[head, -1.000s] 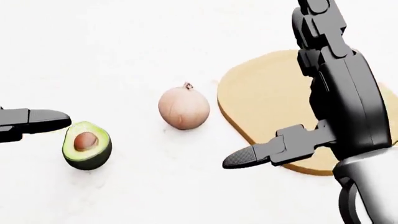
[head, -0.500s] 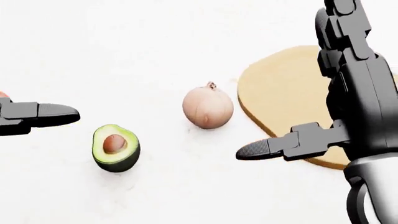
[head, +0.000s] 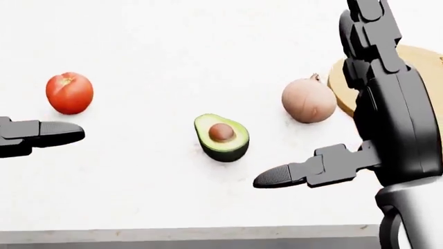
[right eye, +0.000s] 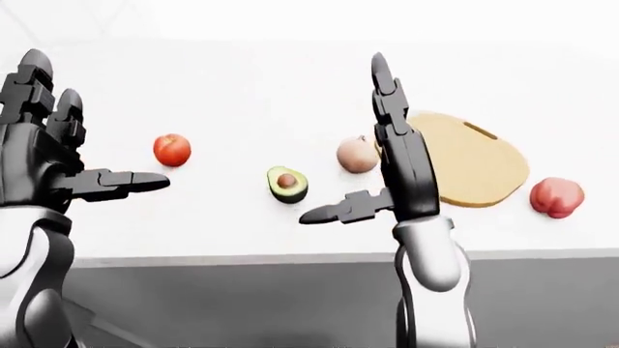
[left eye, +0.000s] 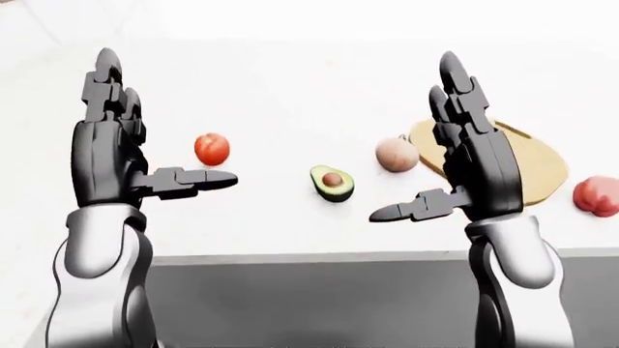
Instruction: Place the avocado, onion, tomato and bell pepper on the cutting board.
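Item 1, avocado half (head: 222, 137): cut face up, pit showing, on the white desk (head: 173, 31) between both raised arms; nothing touches it

Item 2, onion (head: 309, 100): just left of the cutting board (right eye: 474, 156) in the head view, not on it

Item 3, tomato (head: 69, 93): far left of the row, well apart from the board

Item 4, bell pepper (right eye: 556, 196): red, on the desk beside the board's right edge in the right-eye view

Item 5, left robot hand (left eye: 111, 156): fingers held together, thumb out, empty, raised above the desk

Item 6, right robot hand (left eye: 474, 167): fingers likewise held together, empty, hovering in line with the board's left part

Status, as a judgement: no item sits on the board; the first pick is yet to begin

Handling advice: you would do well to lower your right robot hand onto the onion, the nearest piece, opening the fingers wide until they straddle it; it is round and may roll if nudged. Close round its widest part, lift clear, then set it down well inside the board's edge
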{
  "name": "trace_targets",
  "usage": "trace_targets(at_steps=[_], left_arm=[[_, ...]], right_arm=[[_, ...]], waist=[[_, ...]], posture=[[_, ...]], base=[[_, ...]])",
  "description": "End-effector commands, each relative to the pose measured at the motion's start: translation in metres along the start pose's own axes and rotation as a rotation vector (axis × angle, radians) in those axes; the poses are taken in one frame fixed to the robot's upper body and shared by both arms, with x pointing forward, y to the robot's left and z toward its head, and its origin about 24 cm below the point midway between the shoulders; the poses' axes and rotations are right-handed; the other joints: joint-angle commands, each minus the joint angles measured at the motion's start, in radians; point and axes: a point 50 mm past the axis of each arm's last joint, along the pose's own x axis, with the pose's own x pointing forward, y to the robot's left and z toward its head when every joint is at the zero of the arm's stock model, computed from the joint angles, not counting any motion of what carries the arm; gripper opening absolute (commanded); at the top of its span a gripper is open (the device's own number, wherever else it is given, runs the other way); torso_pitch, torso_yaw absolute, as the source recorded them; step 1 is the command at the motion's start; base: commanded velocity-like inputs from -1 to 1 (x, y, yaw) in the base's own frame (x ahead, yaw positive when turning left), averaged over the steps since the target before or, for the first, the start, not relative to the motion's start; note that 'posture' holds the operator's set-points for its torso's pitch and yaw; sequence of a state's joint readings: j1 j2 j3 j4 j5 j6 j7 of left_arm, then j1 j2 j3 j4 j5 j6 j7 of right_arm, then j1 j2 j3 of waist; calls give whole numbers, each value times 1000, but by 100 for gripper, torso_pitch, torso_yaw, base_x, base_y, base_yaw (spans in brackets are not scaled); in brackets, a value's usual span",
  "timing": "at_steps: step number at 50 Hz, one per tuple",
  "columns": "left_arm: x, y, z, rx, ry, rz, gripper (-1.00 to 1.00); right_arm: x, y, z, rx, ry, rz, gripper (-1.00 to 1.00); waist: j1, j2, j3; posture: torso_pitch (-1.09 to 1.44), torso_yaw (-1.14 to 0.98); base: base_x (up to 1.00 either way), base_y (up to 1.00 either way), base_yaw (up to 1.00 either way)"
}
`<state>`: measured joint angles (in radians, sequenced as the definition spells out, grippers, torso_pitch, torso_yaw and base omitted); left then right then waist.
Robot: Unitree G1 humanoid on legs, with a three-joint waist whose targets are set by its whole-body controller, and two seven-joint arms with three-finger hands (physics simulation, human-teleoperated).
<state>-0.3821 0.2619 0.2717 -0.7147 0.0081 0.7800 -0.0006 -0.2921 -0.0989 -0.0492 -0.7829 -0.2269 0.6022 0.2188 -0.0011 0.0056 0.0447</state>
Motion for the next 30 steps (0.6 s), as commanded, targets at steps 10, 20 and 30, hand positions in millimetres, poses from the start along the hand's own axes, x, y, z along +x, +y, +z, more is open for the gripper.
trace_targets(at_steps=[10,20,30], left_arm=[[-2,-2,16,6,-96,-10,100],[-2,-4,14,13,-95,-14,100],[-2,-5,11,12,-92,-21,100]], right_arm=[[-4,-6,8,-18,-63,-39,100],[-6,-7,8,-10,-72,-52,100],[-6,-7,6,-5,-60,-58,100]], waist=[[-15,-58,-35],[-16,98,-12],[4,-13,-12]], posture=[[0,0],[0,0],[0,0]], base=[[0,72,0],[0,43,0],[0,0,0]])
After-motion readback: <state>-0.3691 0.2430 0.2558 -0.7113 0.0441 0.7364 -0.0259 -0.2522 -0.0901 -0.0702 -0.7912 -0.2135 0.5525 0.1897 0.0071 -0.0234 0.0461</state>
